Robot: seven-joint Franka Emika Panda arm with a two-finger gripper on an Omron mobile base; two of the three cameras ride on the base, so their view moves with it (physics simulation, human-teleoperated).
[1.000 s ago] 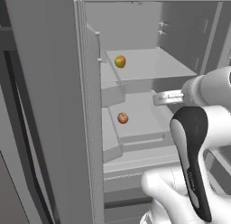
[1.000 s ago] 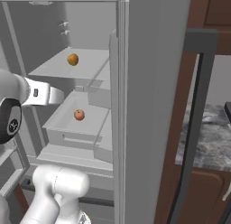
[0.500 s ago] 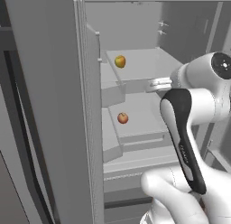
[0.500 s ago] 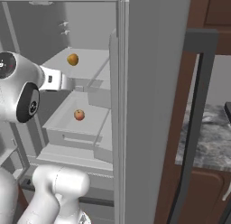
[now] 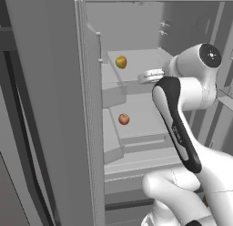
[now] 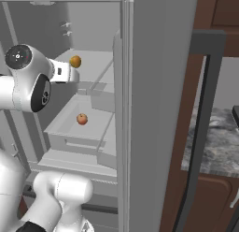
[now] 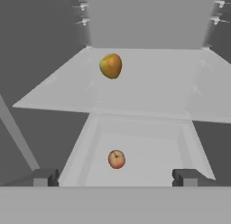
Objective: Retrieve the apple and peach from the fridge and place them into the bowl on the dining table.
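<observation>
The fridge stands open, with pale grey shelves inside. A yellow-orange fruit lies on the upper shelf. A reddish fruit with a small stem lies in the tray below. Which one is the apple and which the peach I cannot tell. My gripper is open and holds nothing. It hangs in front of the shelves at about the height of the upper shelf's edge, pointing inward. The bowl is out of view.
The open fridge door rises close on the right, the other door on the left. Past it, a dark bar handle, brown cabinets and the corner of the mottled grey countertop show. My own forearm crosses the fridge opening.
The arm has folded upward and the hand has moved up and in toward the upper shelf. The jaws have stayed open. Both fruits lie where they were.
</observation>
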